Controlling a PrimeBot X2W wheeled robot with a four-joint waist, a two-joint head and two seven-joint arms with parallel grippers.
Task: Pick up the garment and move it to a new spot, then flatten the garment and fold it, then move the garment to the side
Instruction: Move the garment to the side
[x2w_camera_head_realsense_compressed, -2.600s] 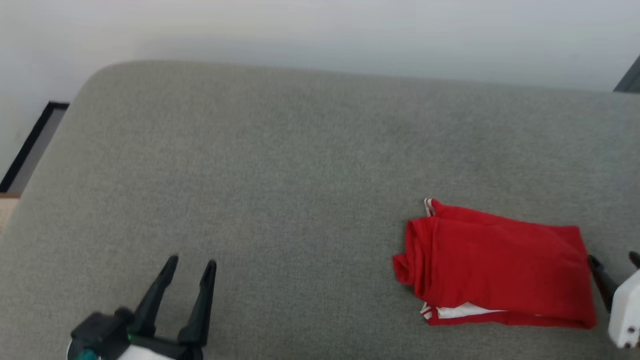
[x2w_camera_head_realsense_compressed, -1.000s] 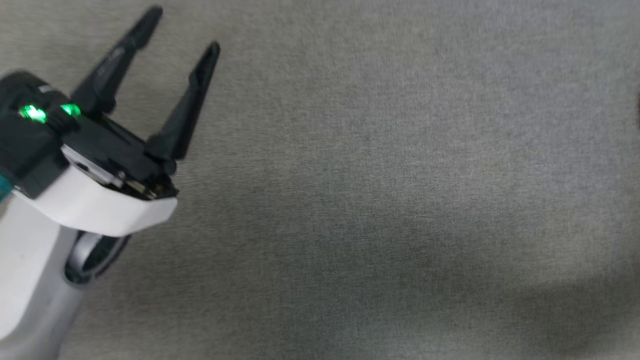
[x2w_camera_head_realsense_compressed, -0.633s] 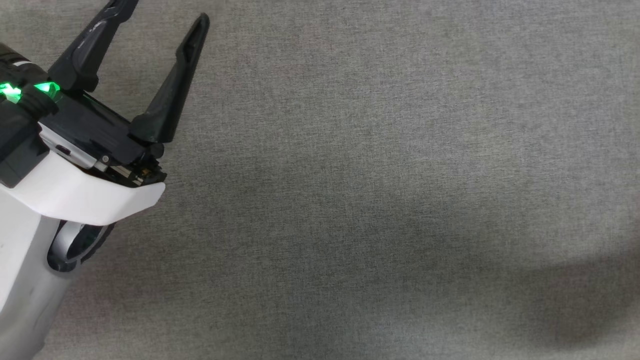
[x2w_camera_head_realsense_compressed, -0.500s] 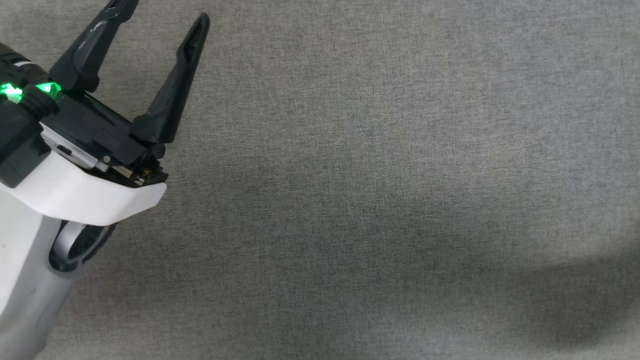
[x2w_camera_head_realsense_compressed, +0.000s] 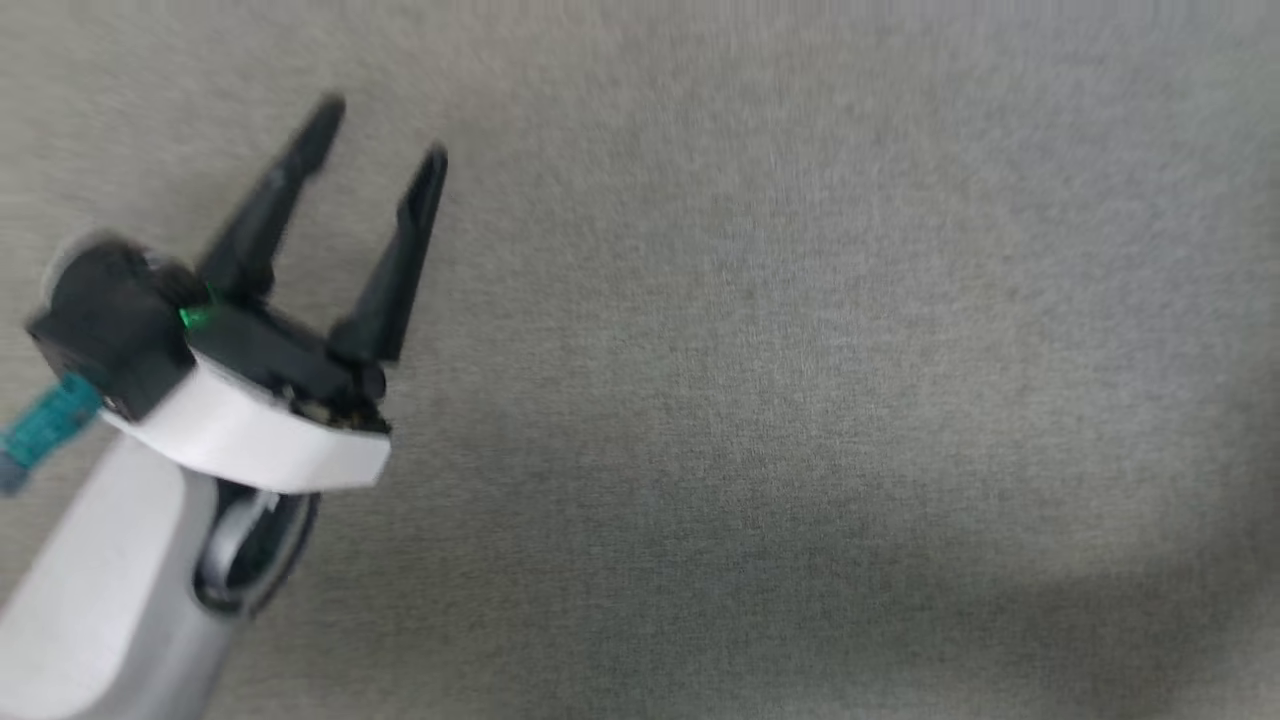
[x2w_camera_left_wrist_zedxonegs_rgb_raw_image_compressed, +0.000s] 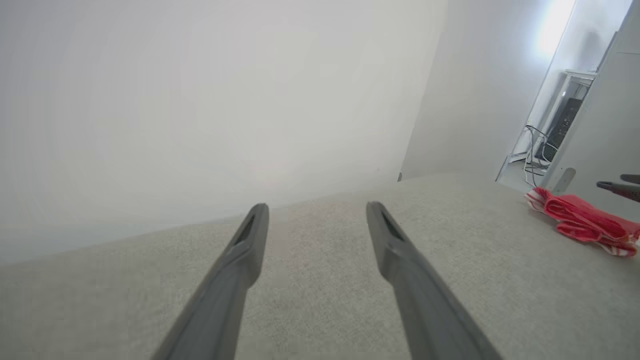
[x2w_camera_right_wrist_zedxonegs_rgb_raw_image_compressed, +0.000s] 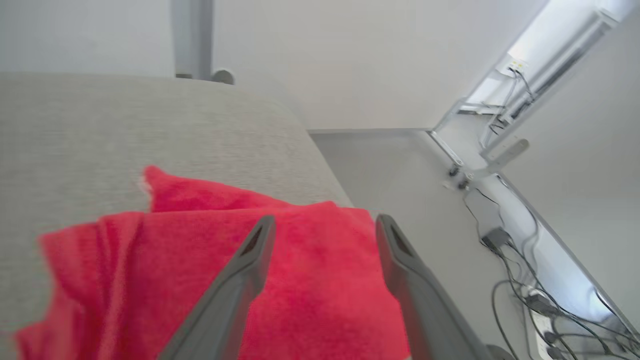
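Gaping right end effector (x2w_camera_right_wrist_zedxonegs_rgb_raw_image_compressed: 324, 220) over garment (x2w_camera_right_wrist_zedxonegs_rgb_raw_image_compressed: 165, 250); head view: left end effector (x2w_camera_head_realsense_compressed: 383, 130).

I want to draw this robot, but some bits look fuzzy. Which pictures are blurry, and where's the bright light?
Head view: smeared all over, the left gripper fuzzy-edged, a soft shadow on the grey cushion at lower right. Left wrist view: sharper, the garment clear, white glare at upper right. Right wrist view: the garment looks soft up close, the right gripper blurred.
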